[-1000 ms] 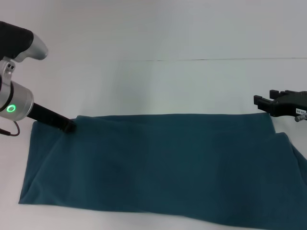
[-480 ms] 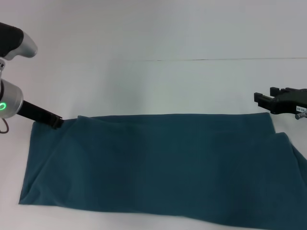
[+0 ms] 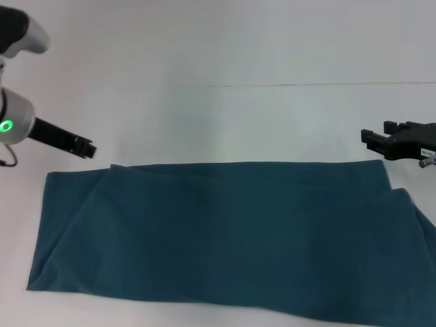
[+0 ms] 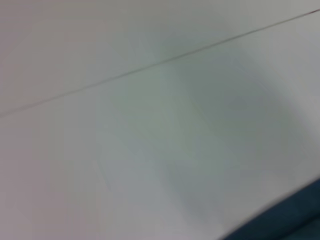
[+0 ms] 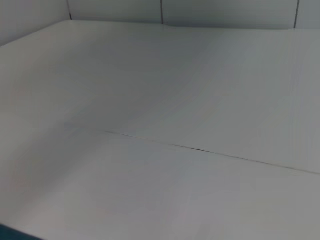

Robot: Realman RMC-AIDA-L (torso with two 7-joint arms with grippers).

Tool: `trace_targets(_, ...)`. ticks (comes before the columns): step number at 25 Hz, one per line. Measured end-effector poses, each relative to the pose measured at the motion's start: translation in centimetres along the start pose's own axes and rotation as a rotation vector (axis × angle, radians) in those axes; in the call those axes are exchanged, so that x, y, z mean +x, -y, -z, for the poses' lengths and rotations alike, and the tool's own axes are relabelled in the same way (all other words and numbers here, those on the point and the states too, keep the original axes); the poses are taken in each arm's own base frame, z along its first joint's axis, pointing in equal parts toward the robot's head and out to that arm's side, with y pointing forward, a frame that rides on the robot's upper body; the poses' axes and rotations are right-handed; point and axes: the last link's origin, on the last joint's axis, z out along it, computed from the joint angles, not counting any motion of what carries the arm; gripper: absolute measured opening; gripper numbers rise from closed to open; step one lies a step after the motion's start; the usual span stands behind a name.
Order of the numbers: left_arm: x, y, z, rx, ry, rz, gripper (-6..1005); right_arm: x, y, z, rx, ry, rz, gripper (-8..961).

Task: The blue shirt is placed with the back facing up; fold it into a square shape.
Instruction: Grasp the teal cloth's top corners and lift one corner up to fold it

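The blue shirt (image 3: 225,231) lies flat on the white table as a long, plain teal band running left to right, with a loose fold at its right end. My left gripper (image 3: 87,148) hovers just beyond the shirt's far left corner, clear of the cloth and holding nothing. My right gripper (image 3: 375,138) hangs open and empty above the table just beyond the shirt's far right corner. In the left wrist view only a strip of the shirt (image 4: 295,220) shows at the picture's edge. The lettering is not visible.
The white table (image 3: 225,116) stretches bare behind the shirt, with a thin dark seam line (image 3: 306,84) across its far part. The shirt's right end runs out of the head view.
My left gripper has lifted off the shirt's far left corner and drawn back to the left and away. The shirt lies as before. The right arm has hardly moved.
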Motion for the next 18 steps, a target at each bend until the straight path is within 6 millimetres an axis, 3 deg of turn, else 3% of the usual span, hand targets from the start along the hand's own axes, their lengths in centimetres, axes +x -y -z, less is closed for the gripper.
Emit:
trace_targets(7, 1.6, -2.1, -1.3, -0.049, 0.127, -0.027, 175, 0.5, 0.7, 0.1, 0.012, 0.016, 0.050, 518)
trace_targets(18, 0.6, -0.6, -2.3, -0.024, 0.180, 0.031, 664, 0.9, 1.4, 0.0, 0.017, 0.017, 0.089, 517)
